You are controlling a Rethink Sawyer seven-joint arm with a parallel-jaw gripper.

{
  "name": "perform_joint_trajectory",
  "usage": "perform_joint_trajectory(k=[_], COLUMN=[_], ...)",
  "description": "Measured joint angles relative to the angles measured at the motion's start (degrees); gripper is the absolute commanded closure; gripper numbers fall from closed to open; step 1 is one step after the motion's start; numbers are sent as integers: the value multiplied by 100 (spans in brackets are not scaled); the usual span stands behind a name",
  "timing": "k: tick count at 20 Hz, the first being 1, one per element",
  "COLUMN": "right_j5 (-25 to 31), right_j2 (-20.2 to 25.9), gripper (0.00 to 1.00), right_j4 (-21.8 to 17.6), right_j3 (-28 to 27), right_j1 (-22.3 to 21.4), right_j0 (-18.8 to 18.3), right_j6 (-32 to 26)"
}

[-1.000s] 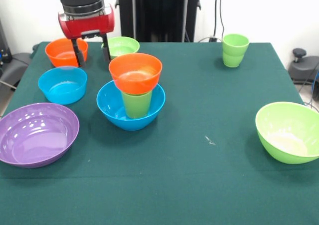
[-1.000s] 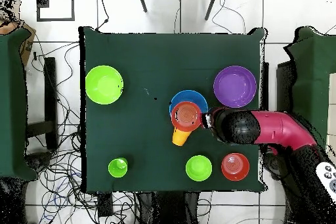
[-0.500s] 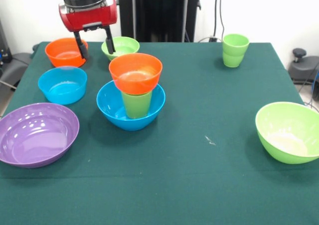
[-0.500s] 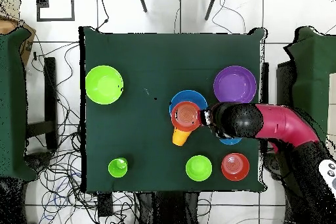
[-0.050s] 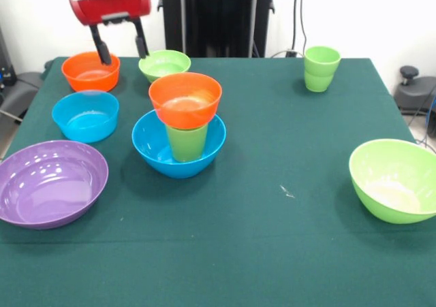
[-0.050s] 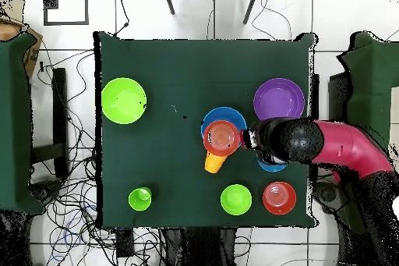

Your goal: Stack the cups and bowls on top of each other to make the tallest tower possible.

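The tower stands left of the table's middle: a blue bowl holds an upright green cup, and an orange bowl sits on the cup. From above, the orange bowl covers most of the blue bowl. My gripper hangs open and empty high above the far left, between an orange bowl and a small lime bowl. A second green cup stands at the far right. In the overhead view the arm hides the fingers.
A light blue bowl and a wide purple bowl sit left of the tower. A large lime bowl rests near the right edge. Overhead, the arm covers most of the light blue bowl.
The gripper has risen a little higher beside the far orange bowl and stays open and empty. The bowls and cups have not moved.
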Motion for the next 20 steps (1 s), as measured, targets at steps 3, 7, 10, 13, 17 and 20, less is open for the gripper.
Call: perform_joint_trajectory(k=[3,7,10,13,17,20], right_j5=[366,820,1045,1253,1373,1424], right_j2=[14,39,119,274,529,612], gripper=[0,0,0,0,0,0], right_j4=[56,52,51,50,44,27], right_j3=[-56,-202,-335,-456,-564,-631], right_j1=[-172,-384,-476,-565,-659,-683], right_j0=[-86,-245,-376,-564,-862,-978], right_j6=[0,0,-2,-45,-229,-392])
